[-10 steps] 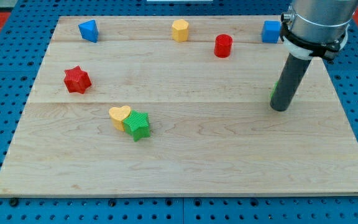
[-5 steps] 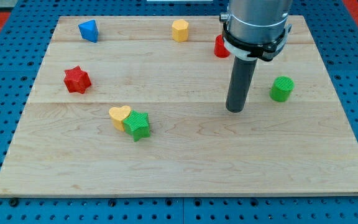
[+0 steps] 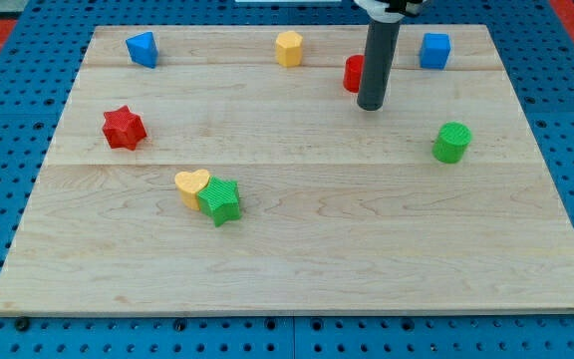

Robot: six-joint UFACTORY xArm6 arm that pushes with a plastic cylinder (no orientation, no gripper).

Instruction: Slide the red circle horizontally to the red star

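Right, tip sits just right of red circle; no jaws, nothing held. Light, slippery: push its right face toward red star.

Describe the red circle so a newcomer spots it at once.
Look along the wooden board's top edge, between the yellow block and the blue cube. The red circle sits there, partly hidden behind my tip. It is the only red block there; the red star lies far left.
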